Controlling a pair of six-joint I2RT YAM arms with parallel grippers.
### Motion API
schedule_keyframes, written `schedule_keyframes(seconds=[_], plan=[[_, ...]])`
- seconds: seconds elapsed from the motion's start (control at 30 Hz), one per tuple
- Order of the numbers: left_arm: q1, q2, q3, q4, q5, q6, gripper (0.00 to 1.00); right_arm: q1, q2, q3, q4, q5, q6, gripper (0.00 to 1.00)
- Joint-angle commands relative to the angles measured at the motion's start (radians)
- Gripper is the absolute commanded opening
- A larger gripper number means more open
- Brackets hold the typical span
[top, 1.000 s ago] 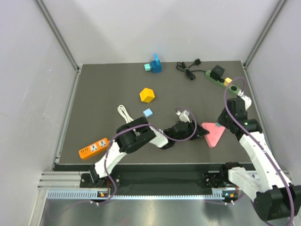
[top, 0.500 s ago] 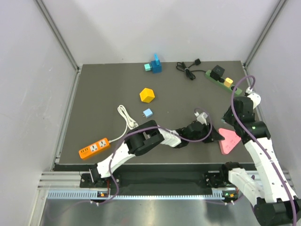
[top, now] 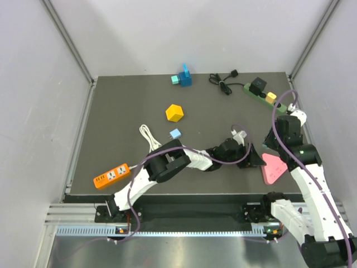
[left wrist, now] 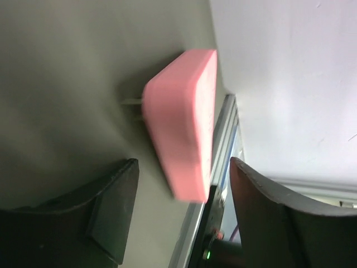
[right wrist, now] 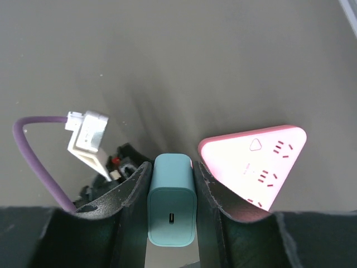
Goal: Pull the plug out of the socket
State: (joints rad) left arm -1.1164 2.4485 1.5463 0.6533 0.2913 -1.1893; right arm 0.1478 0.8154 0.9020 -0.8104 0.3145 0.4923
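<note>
Sitting pinched between right gripper [right wrist: 170,166] fingers: teal plug [right wrist: 171,209].

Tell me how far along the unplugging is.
Done: the teal plug is off the pink socket, held apart above the table. In hand: the right gripper clamps the plug; the left gripper stands open around the socket. Left: probably just setting the plug down.

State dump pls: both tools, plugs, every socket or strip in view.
left tool: open around pink socket, no contact seen.
right tool: shut on teal plug.
teal plug: held, out of any socket.
pink socket: on table, outlets empty.
green strip: black adapter and yellow plug seated in it.
orange strip: outlets empty.
</note>
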Motion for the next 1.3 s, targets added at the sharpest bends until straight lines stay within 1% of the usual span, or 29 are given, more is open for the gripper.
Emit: schedule_keyframes(seconds=[0.0,0.2,0.23,0.3,0.33,0.4,0.43,0.47,0.5,0.53,0.57,0.6,0.63,0.67,0.7,0.73,0.77,0.8,0.83,0.87,0.9,0.93,0.97,1.0,1.03,1.07,1.1,1.13,1.27], plan=[[0.038,-0.078,-0.121,-0.130,0.017,0.083,0.72,0.003,-0.016,0.067,0.031,-0.052,-0.047,0.00],[0.081,-0.253,-0.287,-0.132,0.034,0.148,0.75,0.001,-0.001,0.041,0.080,-0.199,-0.060,0.00],[0.089,-0.310,-0.314,-0.130,0.031,0.157,0.76,0.001,-0.001,0.034,0.089,-0.213,-0.060,0.00],[0.112,-0.370,-0.405,-0.130,0.008,0.165,0.76,0.003,-0.001,0.025,0.120,-0.261,-0.076,0.00],[0.119,-0.434,-0.438,-0.130,0.000,0.177,0.76,0.001,0.005,0.021,0.125,-0.276,-0.081,0.00],[0.144,-0.502,-0.540,-0.136,-0.017,0.191,0.76,0.001,0.030,0.020,0.131,-0.304,-0.092,0.00],[0.153,-0.572,-0.572,-0.144,-0.021,0.207,0.76,0.001,0.039,0.015,0.137,-0.311,-0.096,0.00],[0.168,-0.610,-0.636,-0.170,-0.030,0.217,0.76,0.001,0.048,0.011,0.146,-0.354,-0.098,0.00],[0.174,-0.652,-0.667,-0.190,-0.052,0.226,0.75,0.001,0.054,0.006,0.169,-0.374,-0.100,0.00],[0.182,-0.737,-0.699,-0.204,-0.061,0.246,0.75,0.001,0.071,-0.009,0.184,-0.396,-0.101,0.00],[0.194,-0.782,-0.754,-0.248,-0.072,0.253,0.74,0.002,0.079,-0.018,0.206,-0.452,-0.098,0.00],[0.199,-0.830,-0.781,-0.270,-0.096,0.263,0.74,0.001,0.090,-0.031,0.255,-0.483,-0.090,0.00],[0.201,-0.930,-0.805,-0.291,-0.110,0.286,0.73,0.002,0.094,-0.061,0.287,-0.514,-0.083,0.00],[0.204,-0.983,-0.846,-0.319,-0.127,0.298,0.73,0.006,0.097,-0.081,0.319,-0.578,-0.075,0.00],[0.204,-1.035,-0.864,-0.383,-0.145,0.310,0.73,0.016,0.102,-0.101,0.362,-0.606,-0.052,0.00],[0.205,-1.144,-0.876,-0.429,-0.191,0.330,0.73,0.027,0.116,-0.135,0.429,-0.624,-0.037,0.00],[0.205,-1.199,-0.894,-0.472,-0.216,0.338,0.72,0.041,0.131,-0.147,0.463,-0.640,-0.023,0.00],[0.205,-1.256,-0.903,-0.557,-0.243,0.345,0.72,0.082,0.148,-0.153,0.487,-0.643,-0.002,0.00],[0.205,-1.367,-0.911,-0.596,-0.280,0.361,0.72,0.107,0.197,-0.163,0.507,-0.641,0.006,0.00],[0.205,-1.425,-0.925,-0.634,-0.340,0.365,0.72,0.134,0.229,-0.164,0.560,-0.638,0.017,0.00],[0.205,-1.482,-0.930,-0.690,-0.369,0.369,0.72,0.194,0.288,-0.163,0.586,-0.637,0.034,0.00],[0.205,-1.588,-0.936,-0.757,-0.401,0.366,0.72,0.228,0.321,-0.164,0.623,-0.637,0.046,0.00],[0.205,-1.640,-0.956,-0.785,-0.464,0.366,0.72,0.261,0.355,-0.170,0.707,-0.644,0.061,0.00],[0.205,-1.692,-0.966,-0.809,-0.486,0.369,0.74,0.330,0.428,-0.173,0.767,-0.652,0.096,0.00],[0.205,-1.785,-0.973,-0.837,-0.516,0.362,0.75,0.364,0.471,-0.173,0.812,-0.667,0.115,0.00],[0.205,-1.827,-0.982,-0.895,-0.558,0.359,0.76,0.398,0.514,-0.166,0.874,-0.690,0.130,0.00],[0.207,-1.865,-0.986,-0.915,-0.575,0.358,0.77,0.468,0.560,-0.154,0.961,-0.690,0.158,0.00],[0.207,-1.931,-0.994,-0.938,-0.589,0.352,0.79,0.501,0.644,-0.114,0.985,-0.687,0.167,0.00],[0.207,-2.020,-0.991,-1.046,-0.629,0.335,0.79,0.621,0.852,0.026,1.033,-0.670,0.189,0.00]])
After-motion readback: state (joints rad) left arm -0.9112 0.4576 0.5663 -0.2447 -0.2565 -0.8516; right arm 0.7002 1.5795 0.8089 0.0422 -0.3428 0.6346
